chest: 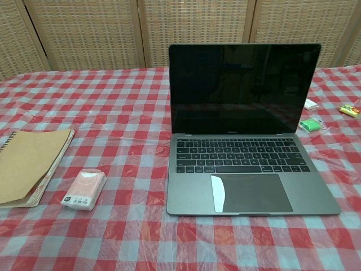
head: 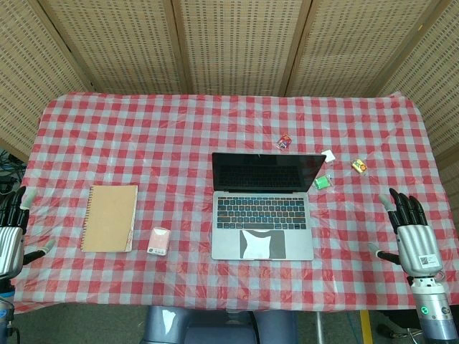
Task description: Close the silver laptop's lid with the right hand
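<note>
Two robot hands wait at the table's sides, fingers spread apart and holding nothing: the right hand [head: 412, 231], the left hand [head: 10, 231]. The silver laptop [head: 262, 208] sits open mid-table on the red checked plastic cloth [head: 179, 136], its screen dark. No writing on anything can be read.

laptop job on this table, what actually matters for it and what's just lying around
Belongs to the job: silver laptop, lid open; right hand.

Just lying about: brown notebook, pink tissue pack, small wrapped items, left hand.
</note>
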Controlling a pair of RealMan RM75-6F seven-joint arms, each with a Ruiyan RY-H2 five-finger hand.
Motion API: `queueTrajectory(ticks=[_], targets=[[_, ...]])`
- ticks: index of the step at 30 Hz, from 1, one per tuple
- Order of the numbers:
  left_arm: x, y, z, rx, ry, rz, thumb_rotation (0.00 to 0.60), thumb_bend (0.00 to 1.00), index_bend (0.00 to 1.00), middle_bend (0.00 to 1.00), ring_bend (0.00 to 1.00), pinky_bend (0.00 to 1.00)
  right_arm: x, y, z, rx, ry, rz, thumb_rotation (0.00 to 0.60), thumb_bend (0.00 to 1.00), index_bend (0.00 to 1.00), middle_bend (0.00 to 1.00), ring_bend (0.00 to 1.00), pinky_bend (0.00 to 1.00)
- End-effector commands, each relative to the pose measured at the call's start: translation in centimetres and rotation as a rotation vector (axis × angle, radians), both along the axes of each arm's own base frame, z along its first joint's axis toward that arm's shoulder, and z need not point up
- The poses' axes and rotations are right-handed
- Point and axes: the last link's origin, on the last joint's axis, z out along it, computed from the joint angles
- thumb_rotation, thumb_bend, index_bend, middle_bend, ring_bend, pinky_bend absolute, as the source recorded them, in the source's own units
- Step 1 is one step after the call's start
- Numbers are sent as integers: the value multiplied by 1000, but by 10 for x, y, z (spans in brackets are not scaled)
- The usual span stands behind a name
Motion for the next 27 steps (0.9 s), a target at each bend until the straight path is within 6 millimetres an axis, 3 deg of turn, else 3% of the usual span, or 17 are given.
queueTrajectory(ticks=[1, 27], targets=[[-1, 0, 0, -1, 4, 3, 600, 87, 0, 0, 0, 0, -1, -2, -1, 7, -3, -8, 600, 84, 0, 0, 0, 0], [7, -8, 4, -7, 0, -36, 600, 100, 0, 0, 0, 0, 0, -8, 1, 9, -21, -24, 600, 82, 0, 0, 0, 0]])
